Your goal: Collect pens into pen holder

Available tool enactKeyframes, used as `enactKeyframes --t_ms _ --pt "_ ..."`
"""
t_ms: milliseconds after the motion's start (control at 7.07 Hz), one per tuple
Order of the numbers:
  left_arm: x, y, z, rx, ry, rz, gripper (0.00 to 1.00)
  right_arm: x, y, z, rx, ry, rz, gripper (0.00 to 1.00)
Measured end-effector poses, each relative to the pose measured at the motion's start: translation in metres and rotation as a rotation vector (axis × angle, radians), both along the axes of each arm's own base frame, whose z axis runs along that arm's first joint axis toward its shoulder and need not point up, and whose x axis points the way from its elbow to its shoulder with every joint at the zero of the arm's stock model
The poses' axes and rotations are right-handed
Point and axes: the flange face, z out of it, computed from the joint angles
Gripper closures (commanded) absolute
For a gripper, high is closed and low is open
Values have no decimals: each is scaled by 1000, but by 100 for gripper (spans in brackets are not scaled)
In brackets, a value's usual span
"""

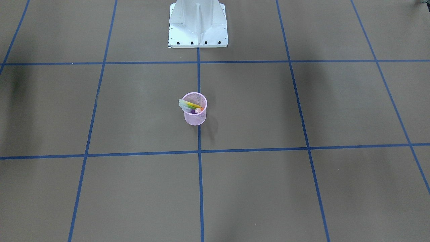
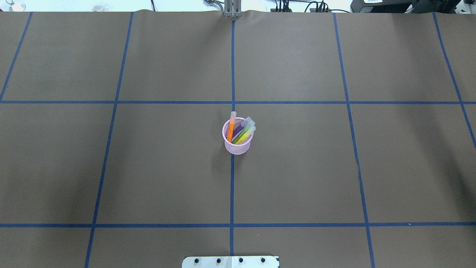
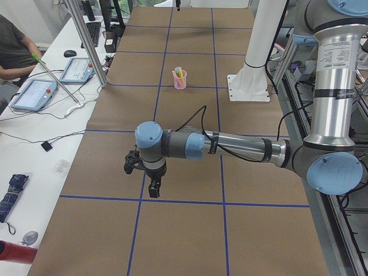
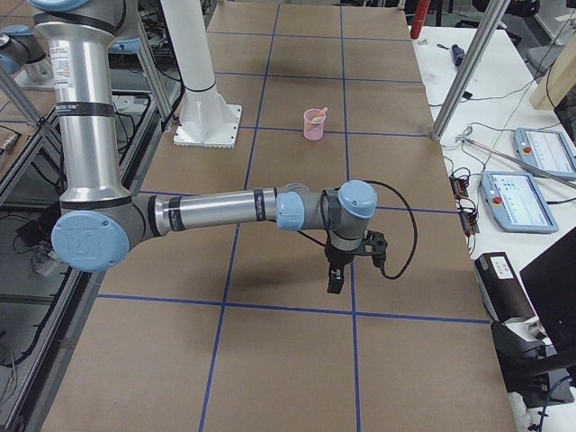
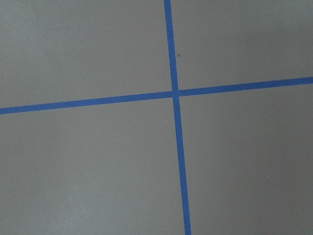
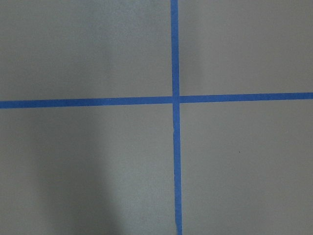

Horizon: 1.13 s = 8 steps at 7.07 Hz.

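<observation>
Exterior left, left claw: the near arm's black two-finger left claw [image 3: 154,187] hangs well above the counter, well apart from the cup. From this side view I cannot tell whether it is open or closed, and no pen shows at it.
Exterior right, right claw: the near arm's black two-finger right claw [image 4: 334,281] also points down, well above the paper. I cannot tell its opening either.
Wrist views: each shows only bare paper and a crossing of blue tape lines [image 5: 175,94]; no finger enters the picture.
Counter: brown paper-covered counter [image 2: 297,167], ruled into squares by the tape.
Holder: small pink wire-mesh cylindrical pen holder [image 2: 238,147], upright on the centre tape line, in front of the white metal robot base [image 1: 198,23].
Pens: slim orange pen [image 2: 231,128], purple pen [image 2: 238,130], green pen [image 2: 243,133] and yellow pen [image 2: 243,139] stand inside it, leaning on the far rim with their pale caps above the mouth.
Progress: with all four colours in the cup, the collecting looks finished.
Handling: the pens are probably light, stiff and smooth, so likely to slip. Pinch one across mid-barrel, not at the cap. The cup is probably light and easily tipped.
</observation>
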Motion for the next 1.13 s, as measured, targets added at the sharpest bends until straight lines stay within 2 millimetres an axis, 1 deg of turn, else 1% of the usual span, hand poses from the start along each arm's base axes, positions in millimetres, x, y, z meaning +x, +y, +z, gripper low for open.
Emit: enactKeyframes --t_ms 283,566,848,1131 --pt "1 9 0 -9 35 -2 0 -3 2 0 3 7 -8 0" --pt "1 16 -5 -4 51 -4 0 -15 -1 -1 3 11 -30 0" --pt "1 27 -2 -13 55 -5 0 -25 -3 2 -3 12 -49 0" --pt "2 29 0 -16 56 -4 0 -27 -4 3 -6 12 -53 0"
